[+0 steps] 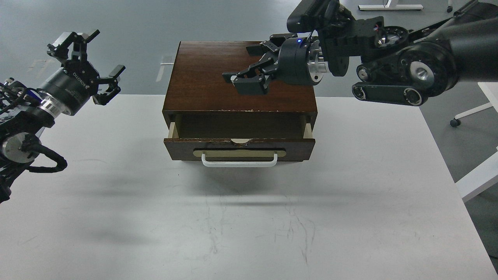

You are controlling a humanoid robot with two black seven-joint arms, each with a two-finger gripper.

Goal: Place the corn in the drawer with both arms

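The dark-brown drawer (239, 147) with a white bar handle (239, 162) stands pulled partly out of the dark cabinet (206, 74). The corn is hidden; only the shadowed opening of the drawer shows. My right gripper (249, 67) is open and empty, held above the cabinet's top, right of its middle, fingers pointing left. My left gripper (91, 62) is open and empty at the far left, above the table's back edge, well apart from the cabinet.
The cabinet sits at the back middle of a white table (249, 217). The table's right edge (455, 182) runs close to a white frame on the floor. Grey floor lies behind the table.
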